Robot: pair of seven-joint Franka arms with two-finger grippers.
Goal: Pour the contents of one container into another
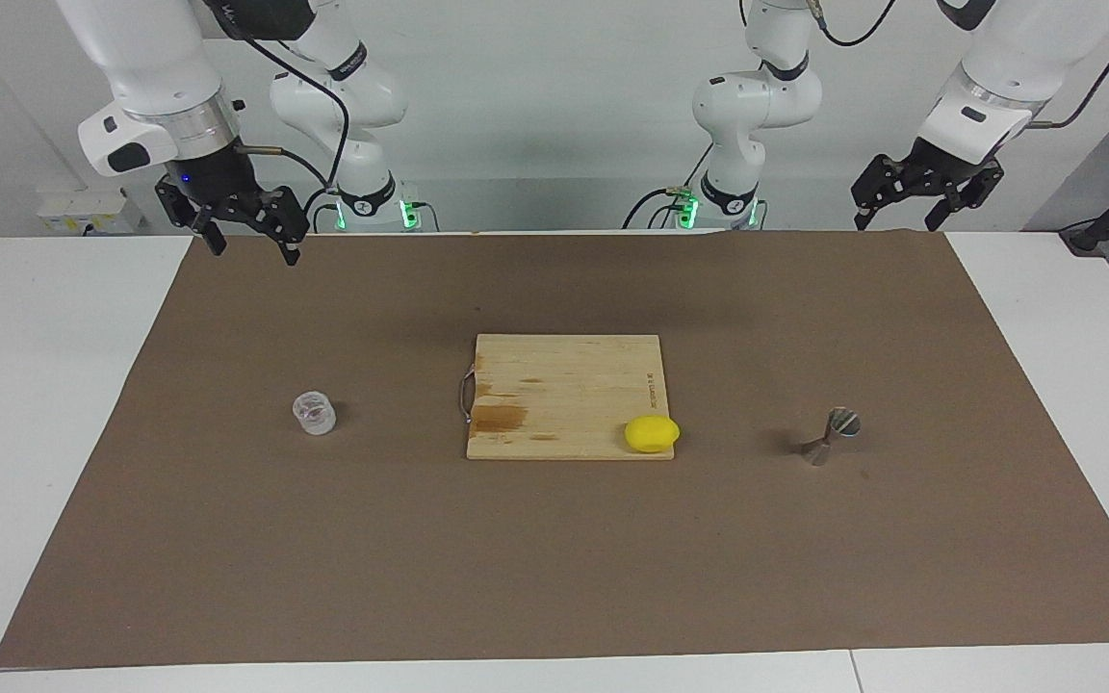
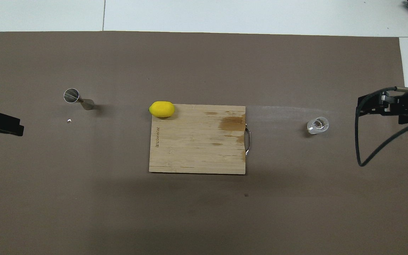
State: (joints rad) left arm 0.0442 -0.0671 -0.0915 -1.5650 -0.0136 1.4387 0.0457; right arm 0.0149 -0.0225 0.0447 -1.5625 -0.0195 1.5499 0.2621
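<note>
Two arms are parked up high at the robots' edge of the table (image 1: 54,404), nothing touched yet; the right end effector (image 1: 248,241) is hung over the middle of the brown mat's side edge at the right arm's end, fingers spread and empty; the left end effector (image 1: 901,218) is held high above the middle of the mat's side edge at the left arm's end, fingers also spread, nothing pinched.

The clear glass cup (image 1: 314,413) is stood upright on the mat toward the right arm's end, well apart from everything; the steel jigger (image 1: 830,435) is set toward the left arm's end, also on the mat, and it's upright.

Between them a wooden cutting board (image 1: 564,385) is laid flat, its metal handle (image 1: 464,395) turned toward the cup; a yellow lemon (image 1: 652,433) is perched on the board's corner that is farthest from the robots, on the jigger's side; a brownish stain (image 1: 502,417) is seen on the board near the handle.
</note>
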